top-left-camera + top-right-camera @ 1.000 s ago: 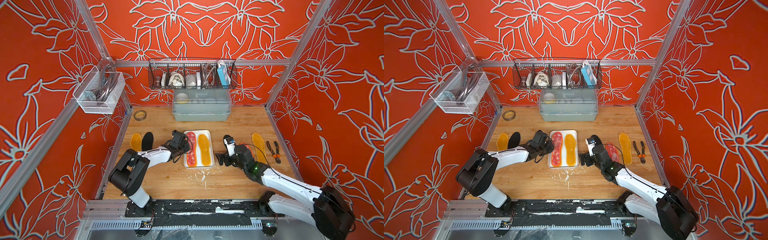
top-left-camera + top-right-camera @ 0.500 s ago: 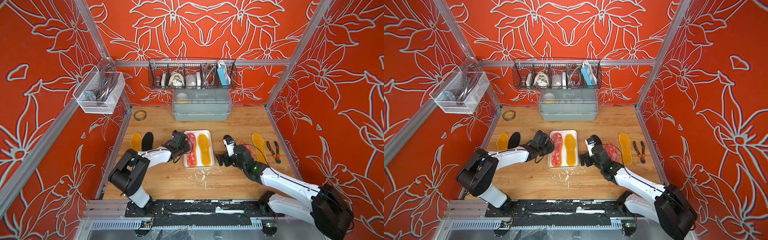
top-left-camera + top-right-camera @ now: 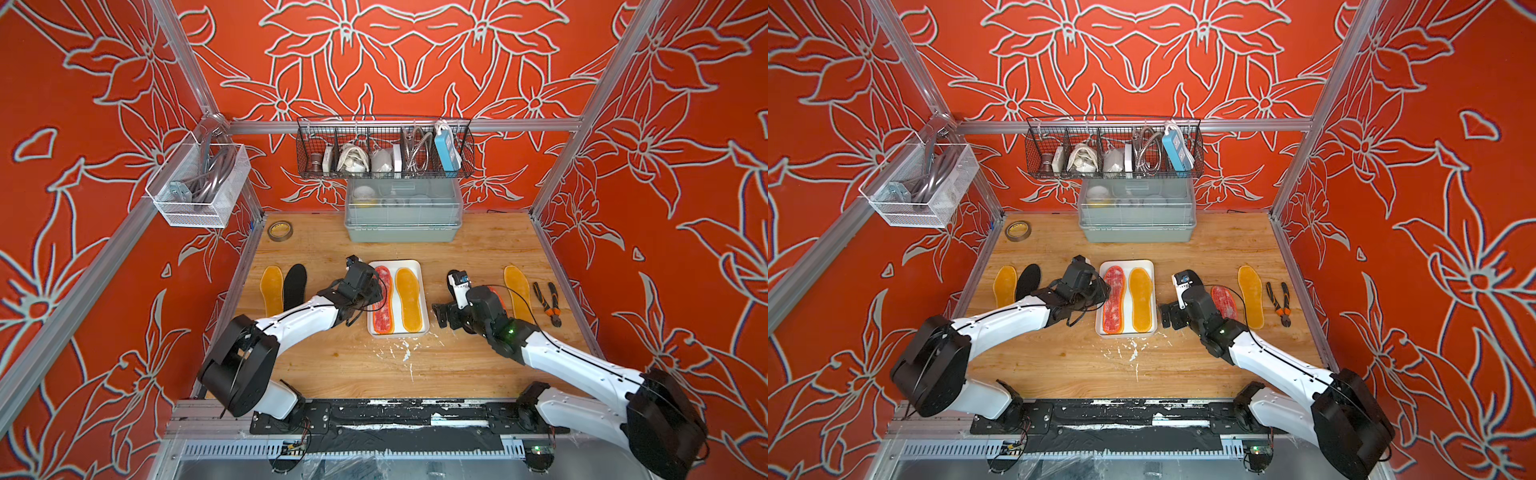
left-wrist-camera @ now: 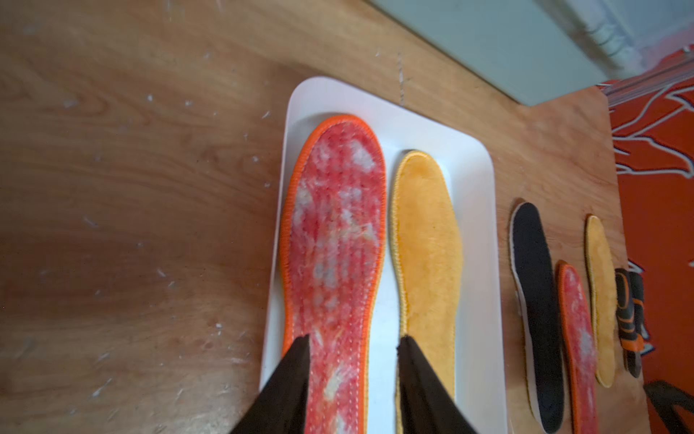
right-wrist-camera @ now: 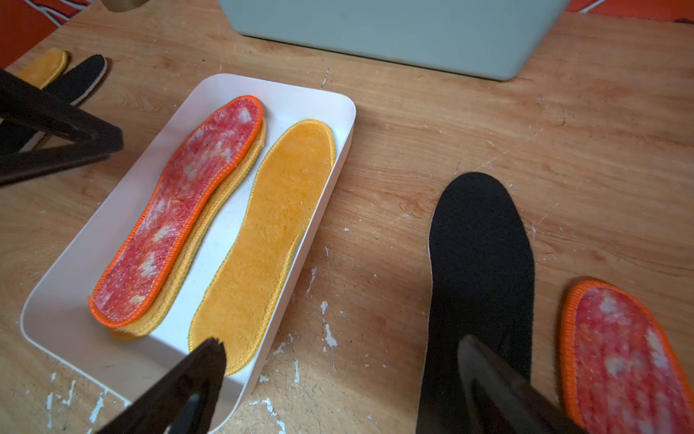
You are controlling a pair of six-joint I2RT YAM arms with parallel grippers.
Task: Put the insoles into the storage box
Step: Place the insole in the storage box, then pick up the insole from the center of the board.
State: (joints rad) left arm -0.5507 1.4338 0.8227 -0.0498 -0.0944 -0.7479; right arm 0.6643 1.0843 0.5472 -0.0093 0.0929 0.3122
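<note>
The left gripper [image 4: 353, 340] has parted its jaws, leaving a flat red-and-white mottled insole [image 4: 338, 225] lying in the shallow white plastic storage box [image 4: 484, 180]. The right gripper [image 5: 340, 344] gapes over a black insole [image 5: 480, 244] beside the box, probably light and floppy; pinch its edge.

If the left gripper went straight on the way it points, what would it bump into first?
Probably the red-and-white insole in the white tray. The left gripper points down at it, its open fingers to either side. How far above it hangs is unclear.
</note>
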